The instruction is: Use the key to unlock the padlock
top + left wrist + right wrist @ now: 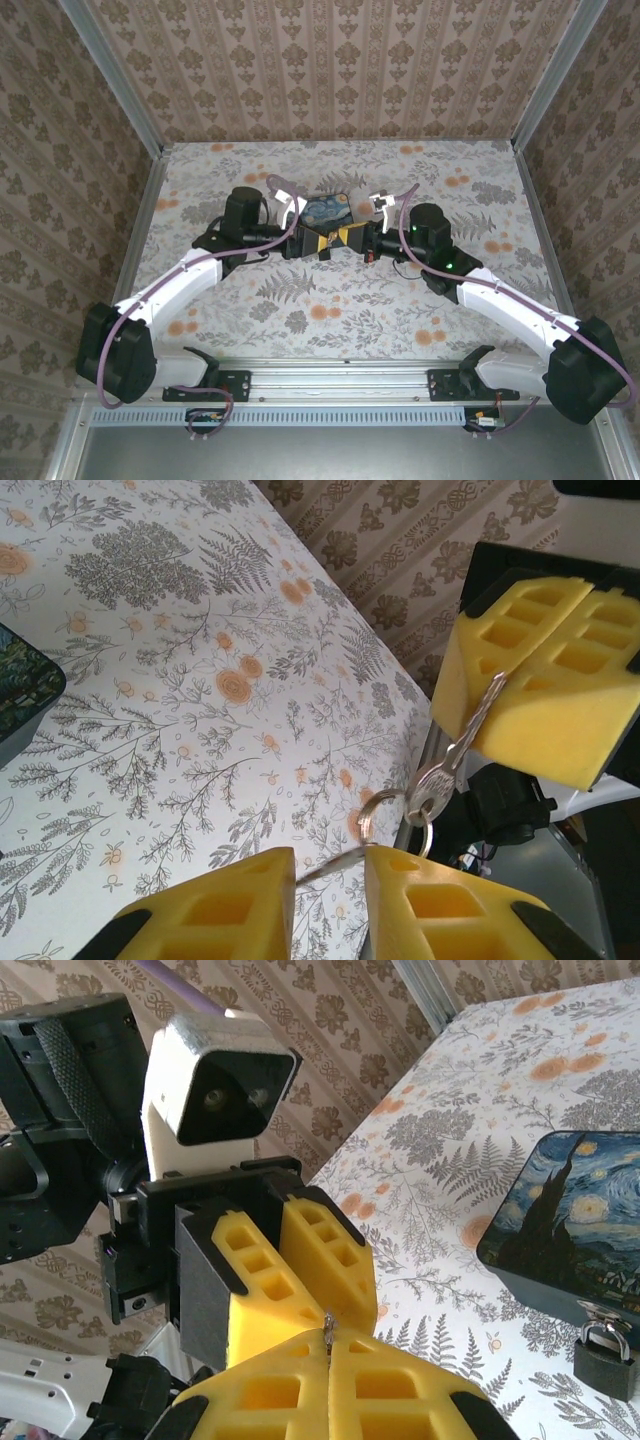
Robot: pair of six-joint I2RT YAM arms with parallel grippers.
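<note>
Padlock [605,1355], small dark-grey metal, hangs shut on the starry-night painted box [570,1210], well aside of our right gripper [328,1345], which pinches the thin silvery key [458,755]. Our left gripper [330,865] stands narrow at the key's ring [363,815]; we cannot tell whether it grips. Inserting and turning are left.

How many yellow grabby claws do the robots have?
2. The left tool is at the bottom of its own wrist view, with its pads slightly apart. The right tool faces it from the upper right and is pinching the key. None seem hidden.
</note>
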